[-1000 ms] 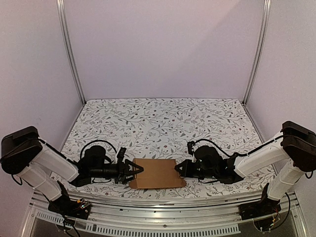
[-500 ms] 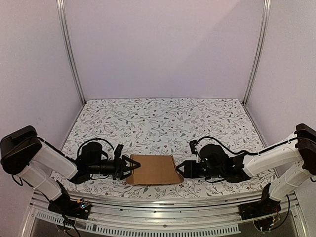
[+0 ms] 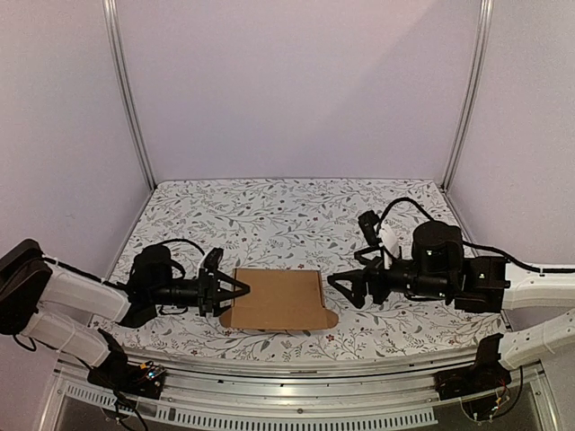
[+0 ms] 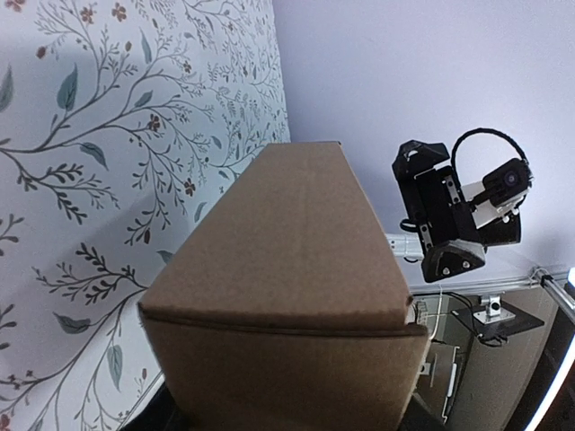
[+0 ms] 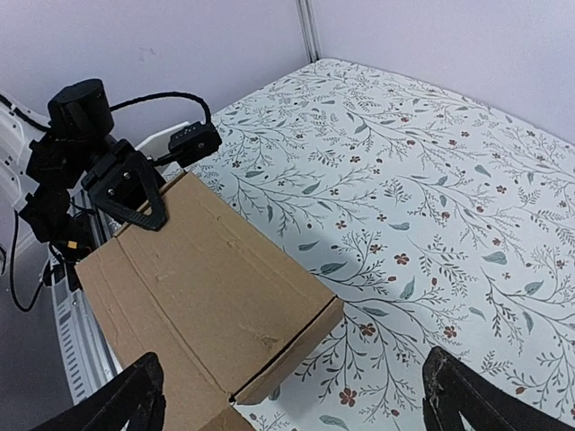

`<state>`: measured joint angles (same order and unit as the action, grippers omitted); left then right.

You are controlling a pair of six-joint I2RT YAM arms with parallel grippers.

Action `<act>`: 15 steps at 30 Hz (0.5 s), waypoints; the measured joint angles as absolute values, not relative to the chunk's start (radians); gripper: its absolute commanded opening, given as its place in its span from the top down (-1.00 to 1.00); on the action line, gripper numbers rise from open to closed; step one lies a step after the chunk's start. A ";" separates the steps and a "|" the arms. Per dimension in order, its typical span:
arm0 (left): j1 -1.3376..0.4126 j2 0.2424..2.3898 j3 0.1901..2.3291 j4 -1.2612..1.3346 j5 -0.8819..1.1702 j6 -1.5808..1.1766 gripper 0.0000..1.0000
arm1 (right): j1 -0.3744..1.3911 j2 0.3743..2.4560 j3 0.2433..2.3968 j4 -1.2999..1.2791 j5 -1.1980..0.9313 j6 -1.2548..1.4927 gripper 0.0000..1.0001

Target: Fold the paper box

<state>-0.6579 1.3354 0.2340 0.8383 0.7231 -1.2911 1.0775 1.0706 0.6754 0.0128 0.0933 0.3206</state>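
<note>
The paper box [image 3: 274, 299] is a plain brown, flattish cardboard box held up off the table near its front edge. My left gripper [image 3: 230, 292] is shut on its left end; in the right wrist view one black finger [image 5: 135, 193] lies over the top of that end. The box [image 4: 296, 260] fills the lower middle of the left wrist view and hides my left fingers. My right gripper [image 3: 349, 287] hangs open just right of the box, touching nothing. In the right wrist view its two fingertips [image 5: 126, 404] stand wide apart, above the box's near corner [image 5: 269, 359].
A floral cloth [image 3: 296, 224] covers the table. Lilac walls with aluminium posts [image 3: 126, 99] close in the back and sides. A metal rail [image 3: 287, 391] runs along the front edge by the arm bases.
My right gripper let go of the box's right end, opened wide and drew back to the right and upward. The left gripper kept its hold and moved slightly left with the box.
</note>
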 measured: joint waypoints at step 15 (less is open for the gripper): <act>-0.656 1.109 0.249 0.825 0.813 -1.455 1.00 | 1.154 0.870 0.757 -0.186 -0.022 -0.308 -0.97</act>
<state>-0.6559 1.1091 0.2493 0.8253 0.8135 -1.4551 1.1538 0.8703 0.7567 -0.1864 -0.0216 -0.3077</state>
